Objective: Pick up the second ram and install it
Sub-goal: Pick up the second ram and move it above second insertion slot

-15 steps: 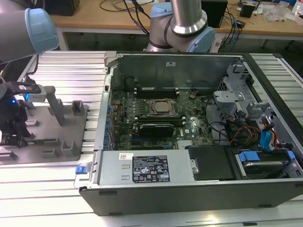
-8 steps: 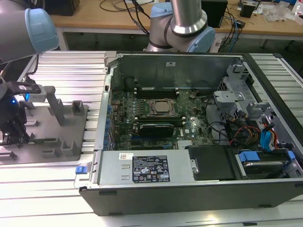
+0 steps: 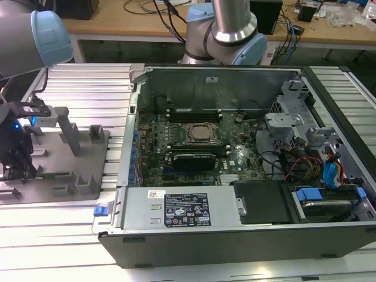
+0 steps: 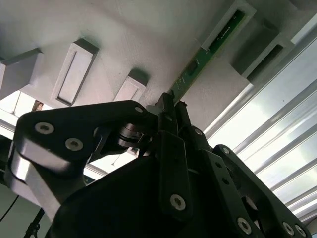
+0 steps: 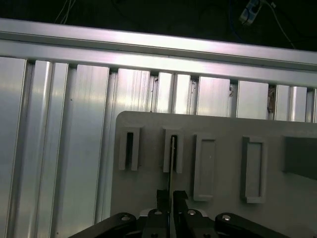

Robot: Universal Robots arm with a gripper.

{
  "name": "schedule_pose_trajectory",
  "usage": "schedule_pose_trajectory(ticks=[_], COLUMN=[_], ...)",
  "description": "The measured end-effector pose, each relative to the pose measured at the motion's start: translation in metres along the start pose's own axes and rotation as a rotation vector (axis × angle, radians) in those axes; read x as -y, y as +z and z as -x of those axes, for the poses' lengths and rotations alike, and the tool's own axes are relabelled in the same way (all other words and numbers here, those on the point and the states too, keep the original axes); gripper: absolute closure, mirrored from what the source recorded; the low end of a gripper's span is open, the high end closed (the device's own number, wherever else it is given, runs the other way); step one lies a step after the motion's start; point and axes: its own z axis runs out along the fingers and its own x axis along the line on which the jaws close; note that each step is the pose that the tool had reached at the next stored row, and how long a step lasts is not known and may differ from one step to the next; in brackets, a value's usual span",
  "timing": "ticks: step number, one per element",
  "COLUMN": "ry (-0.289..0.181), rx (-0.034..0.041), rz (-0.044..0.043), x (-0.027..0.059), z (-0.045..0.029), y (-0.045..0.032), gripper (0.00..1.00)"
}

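The second ram (image 4: 205,52) is a thin green stick standing on edge in a slotted block of the grey fixture plate (image 4: 148,34). The first wrist view shows the stick edge-on (image 5: 171,158) in that slot. My gripper (image 4: 171,106) is shut on the ram's near end, its black fingers (image 5: 162,197) pressed against both faces. In the exterior view the gripper (image 3: 14,161) hangs low over the fixture plate (image 3: 64,176) at the exterior view's left, away from the open computer case (image 3: 176,235).
Grey fixture blocks (image 3: 73,138) stand up from the plate near the gripper. The plate lies on a ribbed aluminium table (image 5: 74,124). Inside the case lie the motherboard with its CPU socket (image 3: 198,134) and black memory slots (image 3: 194,111). Cables and drive bays (image 3: 317,170) fill the case's right side.
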Motion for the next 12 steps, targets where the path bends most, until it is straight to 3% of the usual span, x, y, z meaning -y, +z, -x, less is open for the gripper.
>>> schedule_pose_trajectory(ticks=[4, 6, 12], ry=[0.000, 0.000, 0.000], rx=[0.0001, 0.0001, 0.0001], rz=[-0.0001, -0.0001, -0.0001], x=[0.0000, 0.0000, 0.0000], z=[0.0000, 0.0000, 0.0000], y=[0.0001, 0.0001, 0.0001], gripper=[0.84, 0.91, 0.91])
